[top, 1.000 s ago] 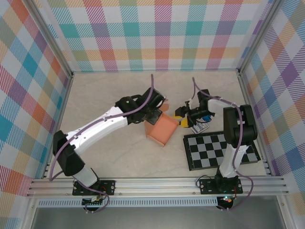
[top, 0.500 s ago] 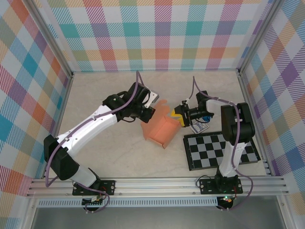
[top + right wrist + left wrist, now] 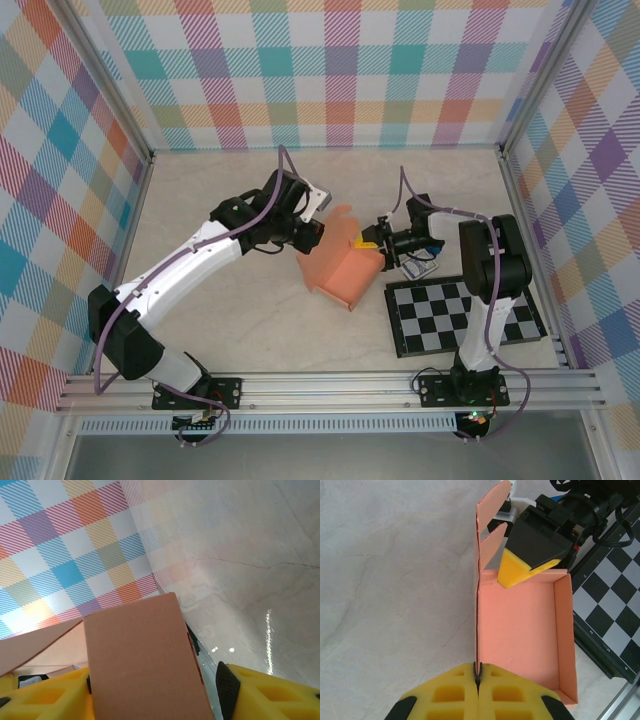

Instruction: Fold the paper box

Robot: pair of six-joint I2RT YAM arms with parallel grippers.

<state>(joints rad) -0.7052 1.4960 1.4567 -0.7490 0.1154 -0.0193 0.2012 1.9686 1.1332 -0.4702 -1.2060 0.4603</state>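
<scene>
The paper box point(image 3: 345, 272) is a salmon-orange open tray with raised walls, lying mid-table. My left gripper point(image 3: 308, 233) is shut on the top edge of its left wall; in the left wrist view the yellow fingers point(image 3: 478, 675) pinch that thin edge, and the box floor point(image 3: 520, 625) lies to their right. Two flaps point(image 3: 492, 510) stand up at the far end of that wall. My right gripper point(image 3: 372, 245) is at the box's far end, one yellow fingertip point(image 3: 520, 567) inside it. Between its open fingers point(image 3: 152, 690) stands a card flap point(image 3: 140, 655), with a gap to the right finger.
A black-and-white checkered board point(image 3: 460, 315) lies right of the box, close to its right wall point(image 3: 615, 580). A small white and blue object point(image 3: 420, 268) lies under the right wrist. Plaid walls enclose the table on three sides; bare marble-look surface lies left of the box.
The left gripper has tilted, its fingertips staying nearly in place on the box's left wall. The right gripper has shifted slightly left, over the box's far end.
</scene>
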